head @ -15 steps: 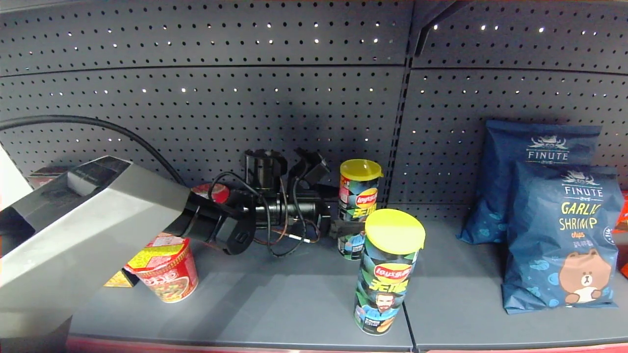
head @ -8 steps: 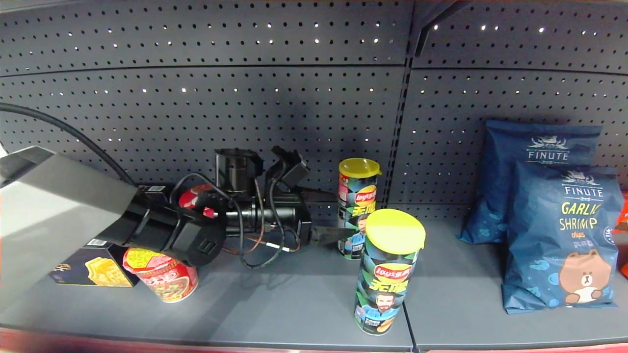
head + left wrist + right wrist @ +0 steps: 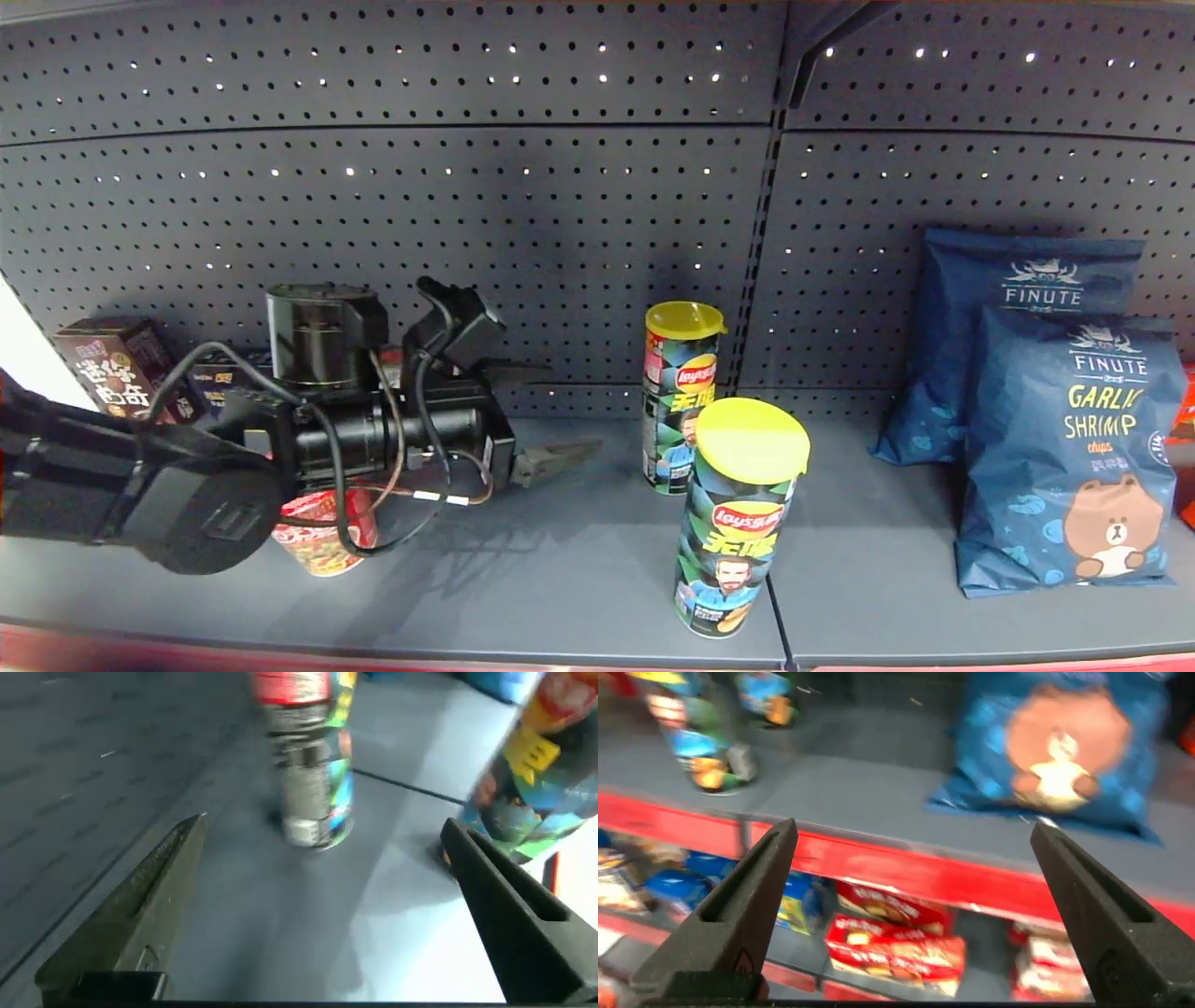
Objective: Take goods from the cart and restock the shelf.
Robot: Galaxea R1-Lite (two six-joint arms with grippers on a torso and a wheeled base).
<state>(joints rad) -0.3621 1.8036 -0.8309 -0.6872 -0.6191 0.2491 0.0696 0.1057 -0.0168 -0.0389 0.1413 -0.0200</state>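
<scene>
Left hand (image 3: 574, 408) is spread wide and holds nothing. It lies sideways, low over the shelf (image 3: 560, 588), tips aimed at the rear chip can (image 3: 683, 397) with a clear gap between them. Rear chip can stands upright near the pegboard (image 3: 467, 187), yellow lid on. Front chip can (image 3: 742, 518) is upright too, near the shelf's front edge, just right of and ahead of the rear one; they're apart. Left wrist view is blurred: the rear chip can (image 3: 313, 765) sits beyond the open hand (image 3: 324, 826), the front chip can (image 3: 542, 765) off past one finger.

Cup noodle (image 3: 322, 546) stands under the left arm, partly hidden. Brown box (image 3: 112, 369) is far left at the back. Shrimp chip bag (image 3: 1064, 448) stands at right, a second blue bag (image 3: 1008, 308) behind it.

Right hand (image 3: 912, 829) is also spread and empty, out in front of the shelf's red front edge (image 3: 878, 854), facing the shrimp chip bag (image 3: 1055, 747). Red packs (image 3: 896, 943) sit on a lower level.
</scene>
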